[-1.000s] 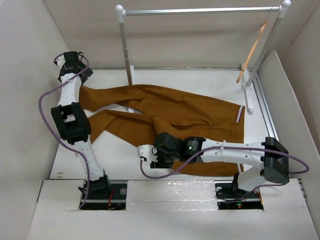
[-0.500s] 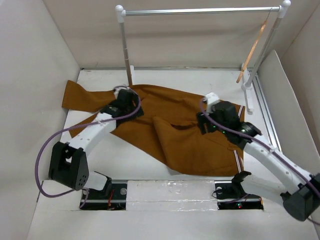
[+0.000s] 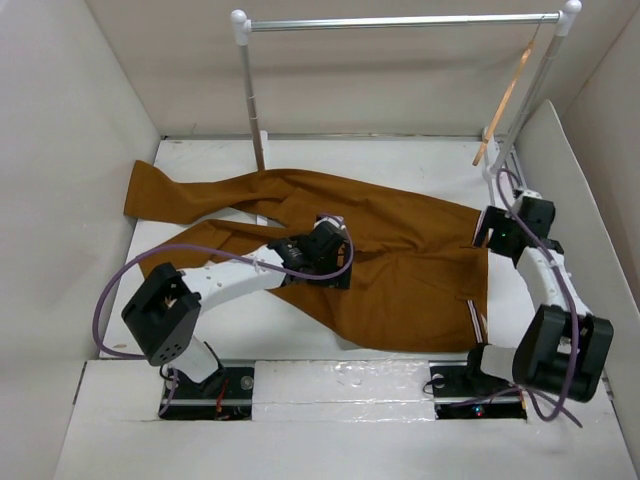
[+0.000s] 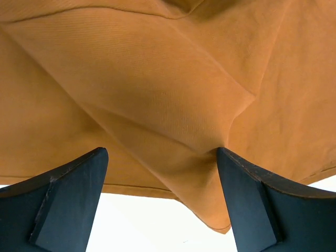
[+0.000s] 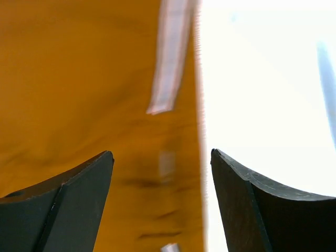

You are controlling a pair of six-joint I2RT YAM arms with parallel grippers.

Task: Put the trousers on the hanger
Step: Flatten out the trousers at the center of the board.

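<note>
The rust-brown trousers (image 3: pixel 400 260) lie spread across the white table, legs toward the left and waistband with white trim at the right. My left gripper (image 3: pixel 330 255) hovers low over their middle. In the left wrist view it (image 4: pixel 160 157) is open, with a raised fold of the cloth (image 4: pixel 173 105) between the fingers, and one fingertip (image 4: pixel 231 168) touches that fold. My right gripper (image 3: pixel 490 232) is at the waistband's right edge. It (image 5: pixel 160 155) is open over the blurred trim (image 5: pixel 170 58), holding nothing. The tan wooden hanger (image 3: pixel 505 100) hangs on the rail at the far right.
A silver rail (image 3: pixel 400 21) on white posts (image 3: pixel 250 90) spans the back of the table. White walls close in both sides, and a slanted white panel (image 3: pixel 570 200) stands close by the right arm. Bare tabletop (image 3: pixel 240 320) shows in front of the trousers.
The left gripper moved from beside the rail post to the trousers' middle. The right gripper moved right to the waistband edge. The trouser legs have shifted and now lie spread toward the left.
</note>
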